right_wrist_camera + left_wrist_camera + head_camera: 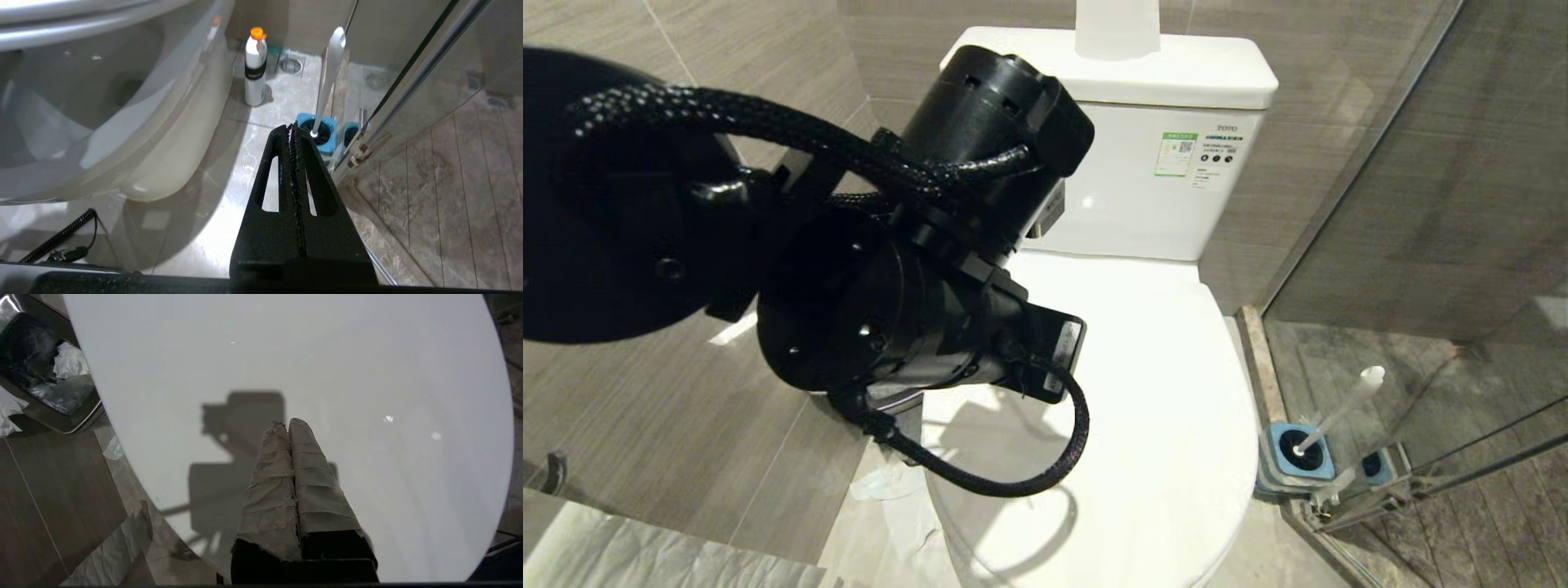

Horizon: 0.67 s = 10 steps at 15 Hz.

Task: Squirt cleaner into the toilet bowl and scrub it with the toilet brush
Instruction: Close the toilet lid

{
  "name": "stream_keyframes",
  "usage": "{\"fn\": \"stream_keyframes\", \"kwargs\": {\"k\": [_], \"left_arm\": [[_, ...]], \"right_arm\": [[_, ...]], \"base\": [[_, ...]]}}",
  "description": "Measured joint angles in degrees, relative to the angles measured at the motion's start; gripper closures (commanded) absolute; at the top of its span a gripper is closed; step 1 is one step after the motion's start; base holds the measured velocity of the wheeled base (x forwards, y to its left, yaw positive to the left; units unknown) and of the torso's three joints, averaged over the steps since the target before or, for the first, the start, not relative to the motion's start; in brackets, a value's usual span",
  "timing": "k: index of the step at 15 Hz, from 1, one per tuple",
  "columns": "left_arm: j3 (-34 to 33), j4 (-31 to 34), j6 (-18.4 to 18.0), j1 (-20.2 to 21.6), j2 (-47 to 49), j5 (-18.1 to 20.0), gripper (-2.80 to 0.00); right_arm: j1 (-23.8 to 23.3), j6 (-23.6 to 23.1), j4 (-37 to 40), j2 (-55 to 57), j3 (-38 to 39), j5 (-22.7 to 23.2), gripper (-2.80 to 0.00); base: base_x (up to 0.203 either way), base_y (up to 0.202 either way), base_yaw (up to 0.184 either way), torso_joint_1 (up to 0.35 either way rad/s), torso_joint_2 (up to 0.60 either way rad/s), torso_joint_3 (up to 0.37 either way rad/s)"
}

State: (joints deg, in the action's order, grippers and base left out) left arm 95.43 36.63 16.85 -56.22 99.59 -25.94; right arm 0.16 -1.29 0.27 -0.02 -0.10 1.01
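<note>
Standing in blue holder (1298, 452): toilet brush (1343, 406)

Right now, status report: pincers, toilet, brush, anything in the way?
Left pincer shut, empty, over closed toilet lid. Right pincer shut, low beside bowl. Toilet brush in holder. Lid blocks bowl.

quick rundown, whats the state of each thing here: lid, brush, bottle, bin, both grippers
white glossy toilet lid: closed
whitish slim-handled toilet brush: standing in its blue holder
white orange-capped bottle: upright, capped
steel waste bin: open, holding paper
left gripper: shut, empty
right gripper: shut, empty
</note>
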Motion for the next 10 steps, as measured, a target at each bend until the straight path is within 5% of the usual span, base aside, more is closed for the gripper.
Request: {"fn": "stream_keyframes", "kwargs": {"k": [10], "left_arm": [[-1.0,1.1,0.2,-1.1,-2.0,0.3,0.00]], "right_arm": [[0.0,0.0,0.0,0.0,0.0,0.0,0.00]], "base": [[0.000,0.000,0.000,0.001,0.00,0.204]]}}
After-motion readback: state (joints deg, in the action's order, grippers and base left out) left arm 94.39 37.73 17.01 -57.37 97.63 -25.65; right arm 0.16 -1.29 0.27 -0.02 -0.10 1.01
